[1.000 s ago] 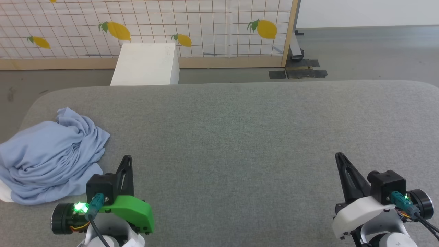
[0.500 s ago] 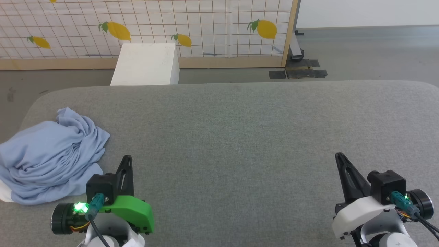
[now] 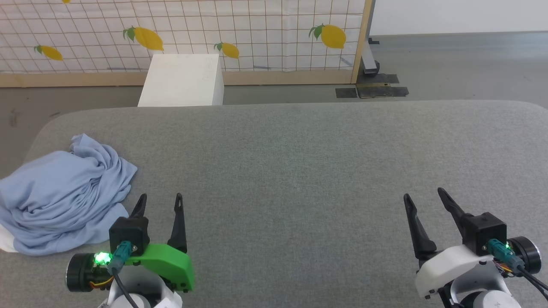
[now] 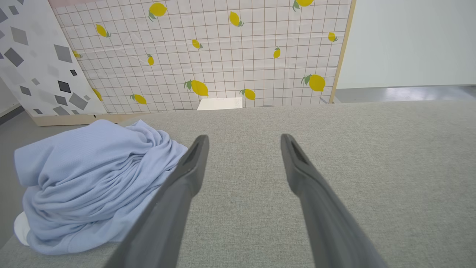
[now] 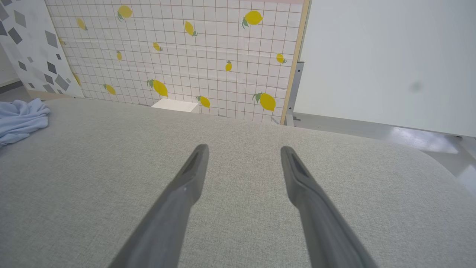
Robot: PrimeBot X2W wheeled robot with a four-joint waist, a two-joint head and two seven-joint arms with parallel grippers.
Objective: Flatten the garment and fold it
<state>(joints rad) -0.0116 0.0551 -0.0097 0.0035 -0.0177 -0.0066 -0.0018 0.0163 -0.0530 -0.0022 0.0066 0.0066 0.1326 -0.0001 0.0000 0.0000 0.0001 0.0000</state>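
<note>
The garment [image 3: 64, 194], a light blue shirt, lies crumpled in a heap at the left end of the grey table [image 3: 299, 162]; a bit of white shows at its lower left edge. Its collar, logo and placket are hidden in the folds. My left gripper [image 3: 159, 197] stands open just right of the heap, apart from it. The left wrist view has the garment [image 4: 89, 186] left of the open left gripper [image 4: 243, 138]. My right gripper [image 3: 421, 192] is open over bare table at the lower right, far from the shirt; the garment [image 5: 20, 119] shows at the right wrist view's left edge.
A white box [image 3: 182, 79] stands on the floor behind the table's far edge. A lemon-patterned grid screen [image 3: 184, 34] with a wooden frame lines the back. Dark tape patches [image 3: 372, 91] mark the floor at the back right. The table's rounded left corner [image 3: 43, 128] is near the shirt.
Both grippers have gone from shut to open; their fingers now stand spread apart. The arms, the shirt and the camera have stayed where they were.
</note>
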